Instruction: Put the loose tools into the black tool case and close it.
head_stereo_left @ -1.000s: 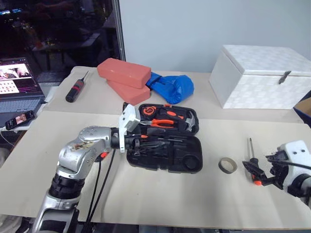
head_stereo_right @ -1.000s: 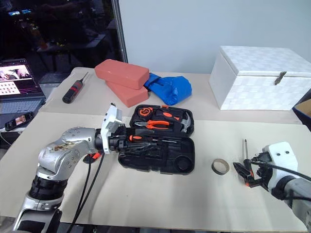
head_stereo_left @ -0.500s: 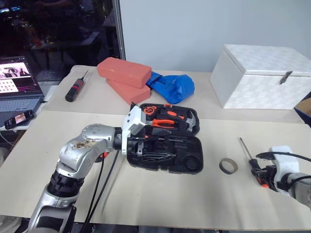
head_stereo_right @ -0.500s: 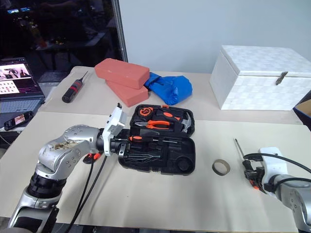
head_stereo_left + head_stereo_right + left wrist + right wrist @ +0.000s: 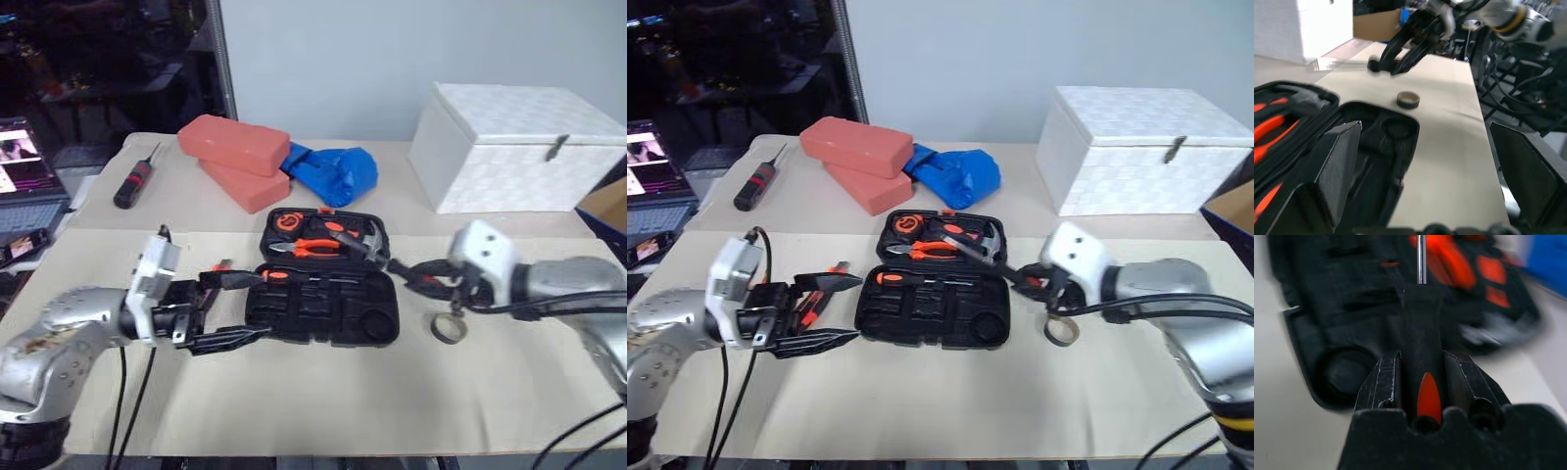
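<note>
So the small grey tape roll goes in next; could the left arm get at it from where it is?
Probably not easily: the tape roll lies beyond the open black tool case, beside the right gripper; the open left gripper sits opposite.

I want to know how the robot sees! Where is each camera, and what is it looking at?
Left eye and right eye views: on the head, looking forward and down at the table; both arms show, with the black tool case between them.
Left wrist view: on the left arm, looking along the open left gripper across the case to the tape roll.
Right wrist view: on the right arm, looking along the right gripper holding a screwdriver.
Shared: every view shows the case.
</note>
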